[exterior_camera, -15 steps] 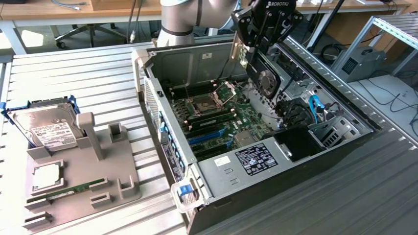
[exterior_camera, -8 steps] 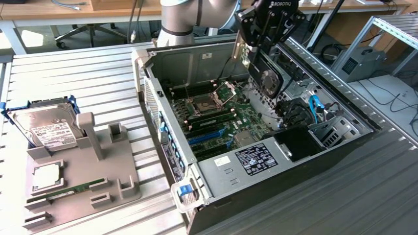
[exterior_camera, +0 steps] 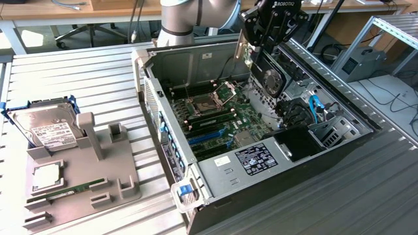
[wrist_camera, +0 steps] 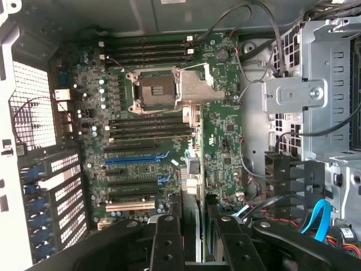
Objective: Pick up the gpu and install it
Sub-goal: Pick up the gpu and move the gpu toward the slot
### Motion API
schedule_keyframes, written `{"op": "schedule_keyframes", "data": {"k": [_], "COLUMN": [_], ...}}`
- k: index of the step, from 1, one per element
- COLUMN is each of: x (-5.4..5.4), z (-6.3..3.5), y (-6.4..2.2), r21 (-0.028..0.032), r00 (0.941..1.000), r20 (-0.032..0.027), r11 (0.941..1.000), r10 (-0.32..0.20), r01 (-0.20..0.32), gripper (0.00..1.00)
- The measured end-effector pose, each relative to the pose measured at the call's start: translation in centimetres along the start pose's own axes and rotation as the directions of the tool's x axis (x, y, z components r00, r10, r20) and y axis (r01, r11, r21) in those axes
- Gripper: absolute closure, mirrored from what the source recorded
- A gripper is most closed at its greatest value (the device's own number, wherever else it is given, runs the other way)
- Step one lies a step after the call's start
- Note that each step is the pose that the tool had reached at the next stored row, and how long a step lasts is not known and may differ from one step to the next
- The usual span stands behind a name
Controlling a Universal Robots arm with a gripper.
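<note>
Above the open grey metal computer case [exterior_camera: 225,172], the thin flat black gpu [exterior_camera: 273,78] hangs gripped.
Inside the case lies the green motherboard [exterior_camera: 222,120] with blue slots; over the case's far side the gpu stands upright, clear of the board, clenched edge-on between the black fingers [wrist_camera: 166,243] of the gripper [exterior_camera: 267,44].

The arm [exterior_camera: 179,19] holds its claw [exterior_camera: 263,43] pointing down, fingers [wrist_camera: 167,237] clamped on the gpu [exterior_camera: 273,78].
</note>
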State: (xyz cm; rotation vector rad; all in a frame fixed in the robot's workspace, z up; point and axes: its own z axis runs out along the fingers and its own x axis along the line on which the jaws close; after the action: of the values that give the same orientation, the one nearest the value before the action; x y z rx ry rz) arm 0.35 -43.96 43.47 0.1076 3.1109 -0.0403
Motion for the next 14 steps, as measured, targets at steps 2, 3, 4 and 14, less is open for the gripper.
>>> {"op": "schedule_keyframes", "data": {"k": [2,3,4,14], "x": [-0.2,-0.2,-0.3,-1.6], "z": [0.01,0.01,0.01,0.16], "y": [0.01,0.01,0.02,0.12], "r21": [0.0006,0.0008,0.0011,0.0035], "r00": [1.0,1.0,1.0,1.0], "r20": [0.0001,0.0001,0.0001,0.0003], "r11": [1.0,1.0,1.0,1.0], "r10": [0.0,0.0,0.0,0.0], "r01": [0.0,0.0,0.0,0.0], "gripper": [0.73,0.73,0.73,0.73]}}
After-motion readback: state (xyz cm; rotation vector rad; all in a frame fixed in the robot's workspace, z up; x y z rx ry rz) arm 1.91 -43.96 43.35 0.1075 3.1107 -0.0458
